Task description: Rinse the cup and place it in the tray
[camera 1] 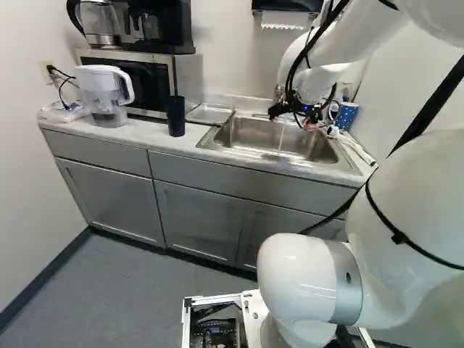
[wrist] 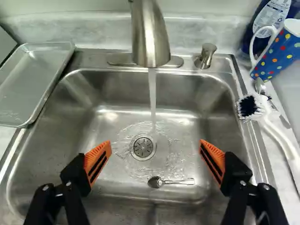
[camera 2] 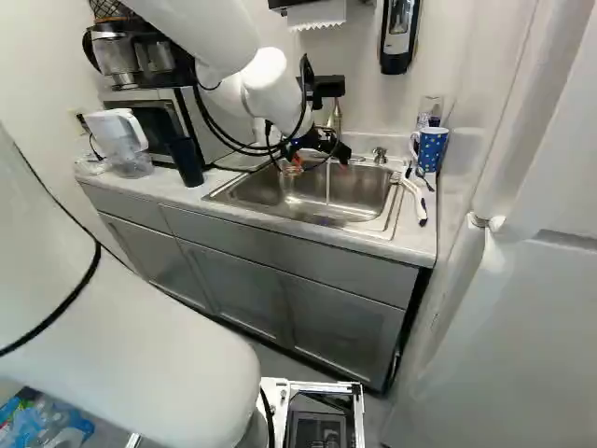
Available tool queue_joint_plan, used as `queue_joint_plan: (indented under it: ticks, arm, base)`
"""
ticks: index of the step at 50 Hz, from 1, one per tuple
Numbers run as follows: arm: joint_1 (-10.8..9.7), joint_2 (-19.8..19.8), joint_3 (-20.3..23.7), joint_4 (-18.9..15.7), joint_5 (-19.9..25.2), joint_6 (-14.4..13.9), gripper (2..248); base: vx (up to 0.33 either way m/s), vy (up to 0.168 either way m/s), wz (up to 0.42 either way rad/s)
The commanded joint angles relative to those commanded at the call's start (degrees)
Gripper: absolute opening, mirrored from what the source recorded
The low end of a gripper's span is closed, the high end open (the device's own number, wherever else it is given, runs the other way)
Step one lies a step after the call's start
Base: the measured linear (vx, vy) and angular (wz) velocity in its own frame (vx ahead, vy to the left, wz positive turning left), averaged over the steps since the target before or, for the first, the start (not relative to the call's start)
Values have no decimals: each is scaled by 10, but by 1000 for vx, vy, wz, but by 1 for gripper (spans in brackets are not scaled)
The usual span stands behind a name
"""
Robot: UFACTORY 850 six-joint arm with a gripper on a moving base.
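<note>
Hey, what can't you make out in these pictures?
- Dark cup's inside: too dark and small, both base views.
- Mug's inside: cut off by the edge, wrist view; too small, right base view.
- Bottle's lower part: behind the mug, wrist and right base views.
- Cabinet's inside: behind closed doors, both base views.

Along the surface [camera 1: 147, 134], left to right: white pitcher [camera 1: 101, 90], dark tumbler [camera 1: 175, 116], metal tray [camera 1: 210, 114], sink [camera 1: 254, 136], and blue cup [camera 1: 348, 116].
</note>
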Motion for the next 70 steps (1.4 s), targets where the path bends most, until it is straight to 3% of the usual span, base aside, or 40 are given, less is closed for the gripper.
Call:
queue_joint_plan:
  ticks: [8, 30, 70]
  arm:
    - [-12, -2, -2, 0, 0, 0, 247]
    - [-9, 0, 0, 0, 0, 0, 247]
    - [68, 32, 28, 0, 0, 0, 247]
  base:
    - [0, 0, 0]
    - [0, 0, 0]
    - [0, 0, 0]
